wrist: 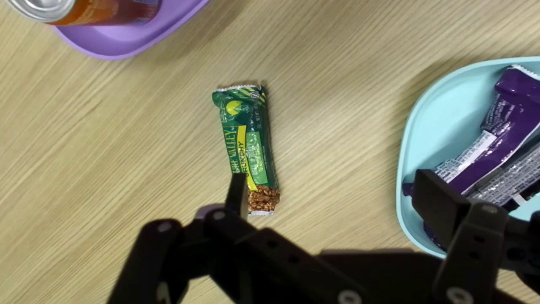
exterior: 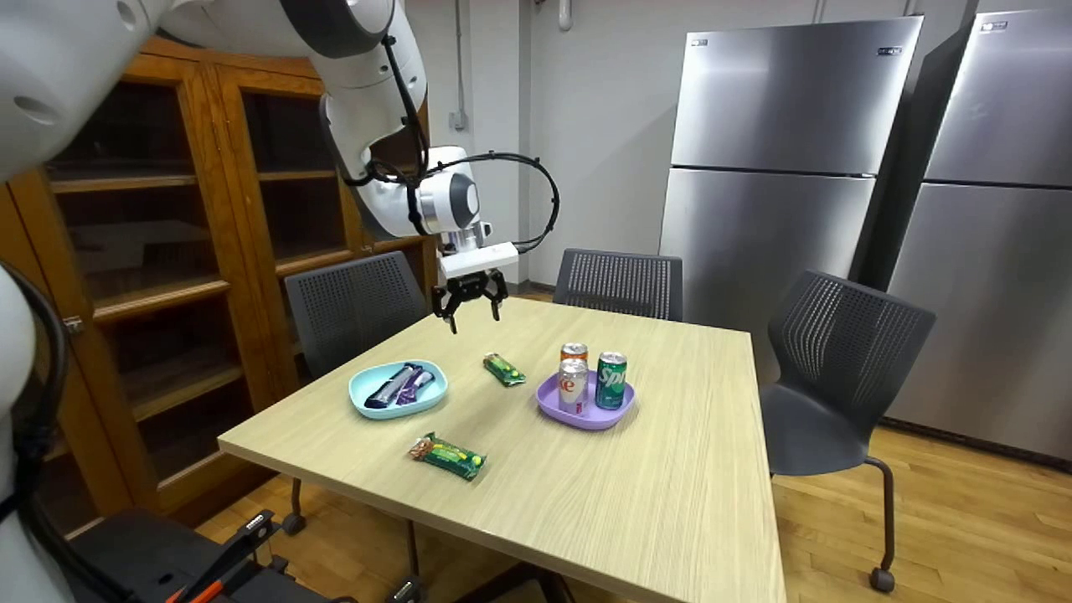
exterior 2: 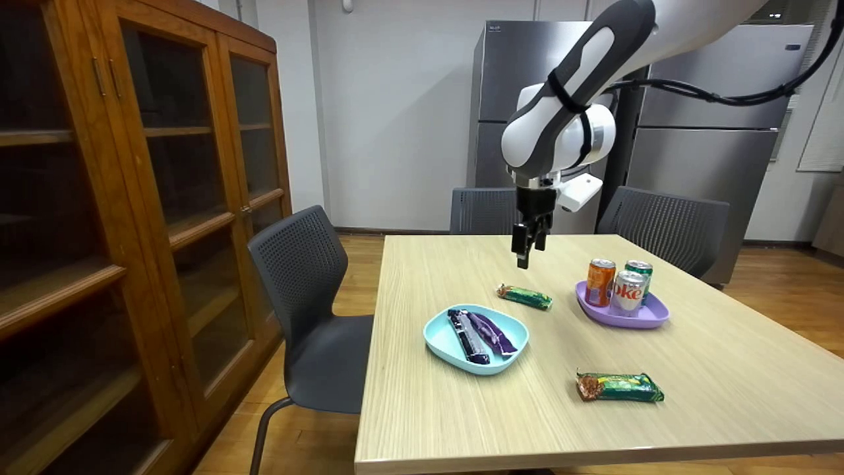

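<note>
My gripper (exterior: 475,321) is open and empty above the table, in both exterior views (exterior 2: 531,254). In the wrist view its fingers (wrist: 331,181) are wide apart. The nearest thing is a green granola bar (wrist: 249,137) lying flat on the table, below and apart from the fingers; its lower end is partly behind one finger. It shows in both exterior views (exterior: 504,369) (exterior 2: 525,297). A light blue tray (exterior 2: 440,353) holds two wrapped bars, one purple (exterior 2: 493,333) and one dark (exterior 2: 467,338). Another green granola bar (exterior: 448,456) lies near the table's front edge.
A purple tray (exterior: 600,421) holds an orange can (exterior 2: 601,282), a silver Coke can (exterior: 573,387) and a green Sprite can (exterior: 611,381). Dark chairs (exterior: 620,285) stand around the table (exterior: 670,494). Wooden cabinets (exterior 2: 151,198) and steel refrigerators (exterior: 779,167) are beyond.
</note>
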`<state>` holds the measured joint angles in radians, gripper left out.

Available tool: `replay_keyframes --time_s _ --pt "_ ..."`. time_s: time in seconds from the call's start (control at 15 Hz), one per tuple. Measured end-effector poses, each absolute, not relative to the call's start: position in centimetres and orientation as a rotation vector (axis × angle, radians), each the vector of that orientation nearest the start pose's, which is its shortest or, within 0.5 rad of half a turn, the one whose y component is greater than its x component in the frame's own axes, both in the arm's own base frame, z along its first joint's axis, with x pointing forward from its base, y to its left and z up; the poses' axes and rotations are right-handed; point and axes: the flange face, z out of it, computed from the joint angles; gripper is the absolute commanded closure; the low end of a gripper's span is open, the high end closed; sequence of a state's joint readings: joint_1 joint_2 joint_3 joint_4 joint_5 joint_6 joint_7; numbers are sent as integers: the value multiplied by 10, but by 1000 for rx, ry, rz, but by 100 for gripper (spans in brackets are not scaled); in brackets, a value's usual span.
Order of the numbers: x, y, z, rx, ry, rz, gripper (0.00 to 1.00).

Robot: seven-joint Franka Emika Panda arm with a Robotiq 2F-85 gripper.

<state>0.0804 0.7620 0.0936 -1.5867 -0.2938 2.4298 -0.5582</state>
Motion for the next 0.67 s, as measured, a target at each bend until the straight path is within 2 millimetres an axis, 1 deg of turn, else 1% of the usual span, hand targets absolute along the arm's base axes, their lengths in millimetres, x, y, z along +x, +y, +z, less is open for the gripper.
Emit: replay_keyframes --time_s 0.27,0.67 --pt "712 107 179 -2926 -1494 -107 0" --pt "736 106 149 -2917 -1511 -137 0"
